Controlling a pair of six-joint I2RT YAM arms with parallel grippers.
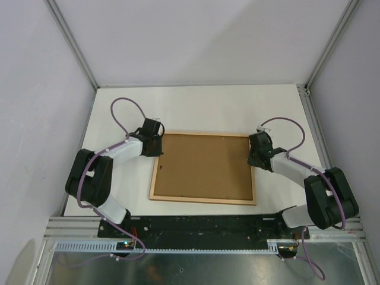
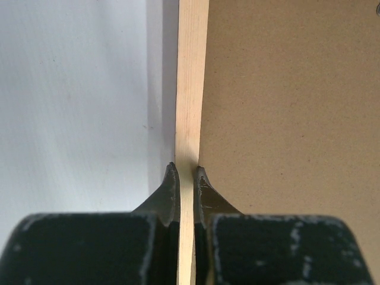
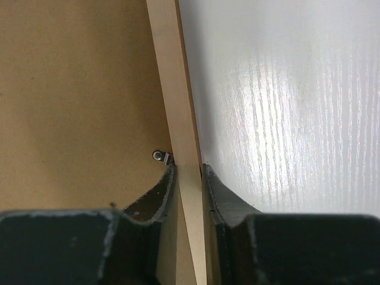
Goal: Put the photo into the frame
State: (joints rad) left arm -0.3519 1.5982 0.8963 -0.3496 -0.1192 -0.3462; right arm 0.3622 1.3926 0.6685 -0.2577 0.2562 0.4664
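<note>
Frame (image 1: 202, 199) flat on the white desk (image 1: 196, 110), pale wood back upward, long sides running left to right, about midway between the two arms. Filled inside the rails by a brown backing board (image 1: 205, 166).

At the frame's left rail, close to the far-left corner, left claw (image 1: 158, 148). From its wrist view: clenched on that rail, one dark fingertip (image 2: 172, 178) on the desk side, the other on the board side, both touching the pale wood.

At the right rail, near the far-right corner, right claw (image 1: 255, 157). From its wrist view: likewise grasping the rail, fingertips (image 3: 168, 178) pressed against its two sides, inner one over the board, outer one over bare desk. Just beside the inner fingertip, a small metal tab (image 3: 160, 156) on the board, reaching the rail's edge. Rail a little slanted in this view, straight in the left wrist view.

Cannot tell whether lifted off the desk at all or resting fully on it.

Both arms bent inward from bases at the near edge, purple cables (image 1: 124, 99) looping over the wrists. Grey walls (image 1: 196, 41) on the left, far and right sides.
</note>
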